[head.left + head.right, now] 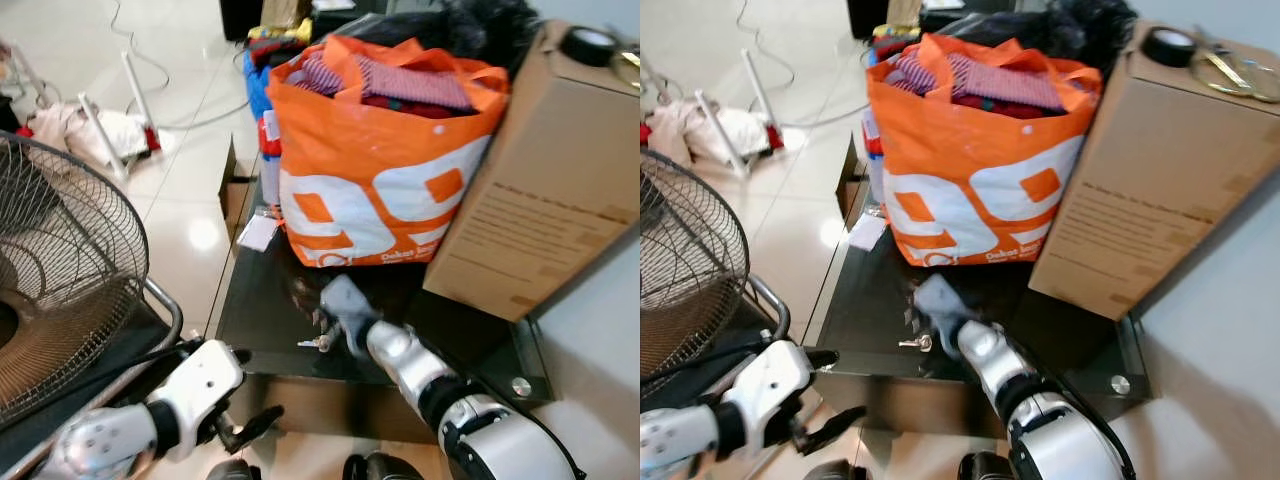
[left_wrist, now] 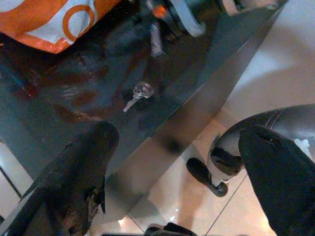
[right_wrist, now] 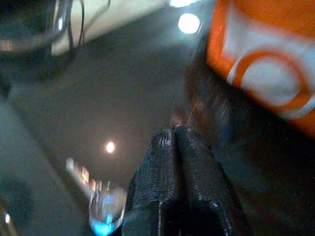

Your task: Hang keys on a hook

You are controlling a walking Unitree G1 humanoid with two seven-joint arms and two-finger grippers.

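The small silver keys [image 1: 914,343] are lying flat on my dark glass low table [image 1: 865,300], near its front edge, just left of my right gripper [image 3: 174,135]. That one's fingers are pressed together with nothing between them, right over the glass. The big orange and white shopping bag [image 1: 380,190] sits farther back. My left gripper [image 1: 245,425] hangs spread wide over the floor.

Keys [image 1: 318,343] lie on the desk [image 1: 262,320], near its front edge. Behind them on the desk stands a bag [image 1: 380,170] with clothes in it. A cardboard box [image 1: 545,180] leans at the bag's right. A fan [image 1: 60,280] stands left of the desk.
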